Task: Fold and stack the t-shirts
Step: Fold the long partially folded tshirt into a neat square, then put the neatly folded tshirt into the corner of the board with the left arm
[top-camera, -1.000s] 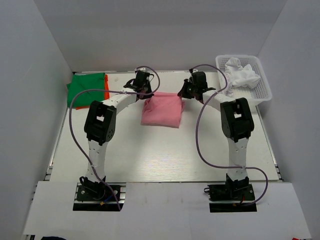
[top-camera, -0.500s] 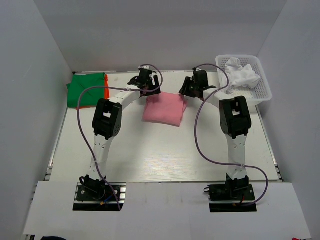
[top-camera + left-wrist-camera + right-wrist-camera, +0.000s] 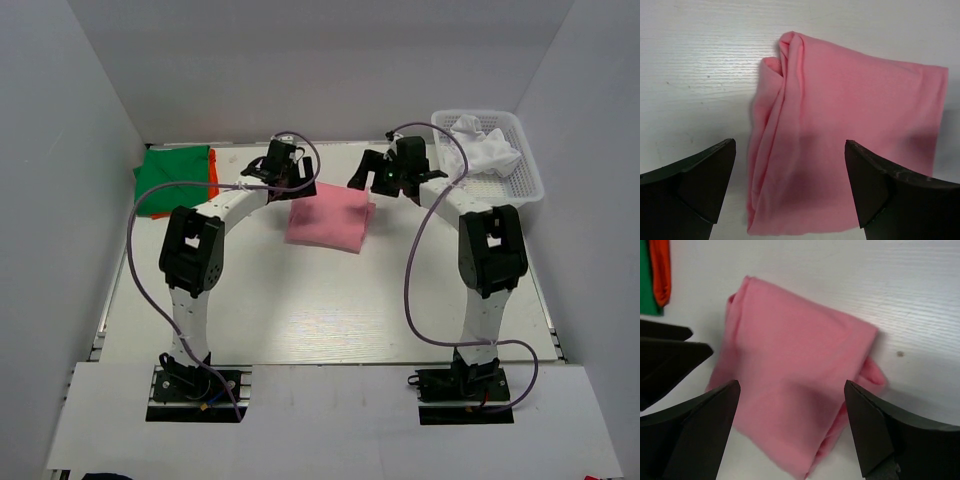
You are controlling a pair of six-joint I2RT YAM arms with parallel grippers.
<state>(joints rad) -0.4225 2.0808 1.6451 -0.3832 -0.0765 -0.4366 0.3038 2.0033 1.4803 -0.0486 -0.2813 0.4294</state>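
Tally: one pink shirt (image 3: 326, 220), one green shirt (image 3: 170, 180), one orange shirt (image 3: 213, 176), one white cloth in the basket.

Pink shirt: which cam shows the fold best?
Left wrist: the pink shirt fills most of the frame, sharp, with layered edges bunched along its image-left side. Right wrist shows it at an angle, slightly blurred, a corner poking out at image right. Top external shows it small, layers unreadable.

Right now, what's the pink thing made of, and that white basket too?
Pink shirt: looks like soft, thin cloth, probably cotton knit, with a matte finish; it bunches into loose folds along one edge.
Basket: probably stiff white plastic; its walls look like an open lattice and hold their shape.
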